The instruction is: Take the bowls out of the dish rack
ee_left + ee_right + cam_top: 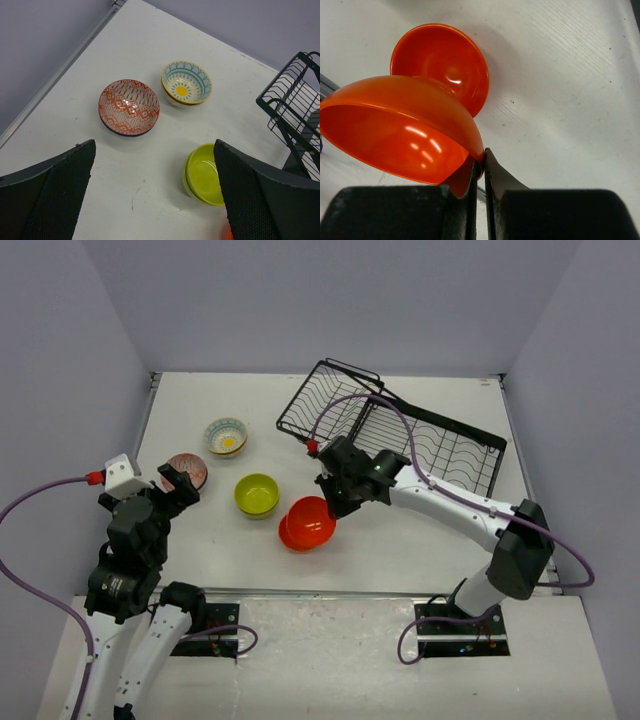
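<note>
1. Your table [420, 545] is white and carries everything.
2. The dish rack [400, 430], black wire in two joined sections, stands on the far right part of the table, well apart from the bowls.
3. Your right arm [450, 502] reaches from its base leftward across the front of the rack. Your left arm [130, 550] stays high at the near left edge.
4. Your right gripper [482, 160] is pinched almost closed on the rim of an orange bowl [400, 135]. It holds that bowl tilted, near the middle of the table and off the rack.
5. Your left gripper [155, 145] is spread wide with nothing between its fingers. It hangs over bare table, just near the patterned bowls.
6. A second orange bowl [440, 60] sits upright on the table, partly under the held one. You cannot tell whether the two touch.
7. A lime green bowl [205, 175] rests just left of the orange pair, and a second green rim shows under it.
8. A red patterned bowl [129, 106] sits at the left, with a dark blue edge showing beneath it.
9. A flower-patterned bowl [186, 82] with a yellow centre sits just beyond it, toward the far side.
</note>
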